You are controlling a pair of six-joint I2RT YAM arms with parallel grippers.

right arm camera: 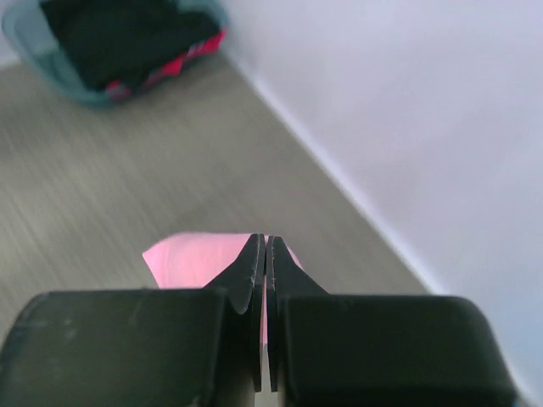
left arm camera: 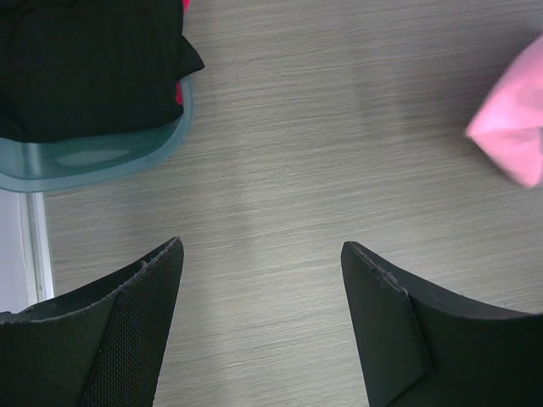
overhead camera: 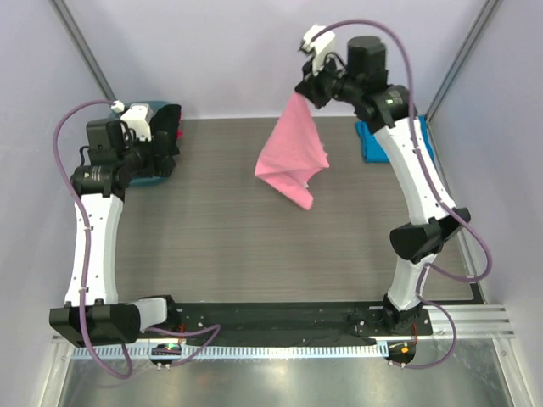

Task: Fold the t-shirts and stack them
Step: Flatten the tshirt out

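Well above the bench (overhead camera: 212,229), the right arm (overhead camera: 416,186) stretches up toward the far side. Its right claw (right arm camera: 265,242) is pinched tight on a corner of the pink t-shirt (overhead camera: 291,157), which hangs crumpled over the far middle. The left arm (overhead camera: 93,237) bends at the far left, its left claw (left arm camera: 261,246) spread wide just beside the teal tub (left arm camera: 102,161). The blue t-shirt (overhead camera: 371,142) lies far right, half hidden behind the right arm. Whether the pink hem touches the bench is unclear, and the tub's dark contents are hard to identify.
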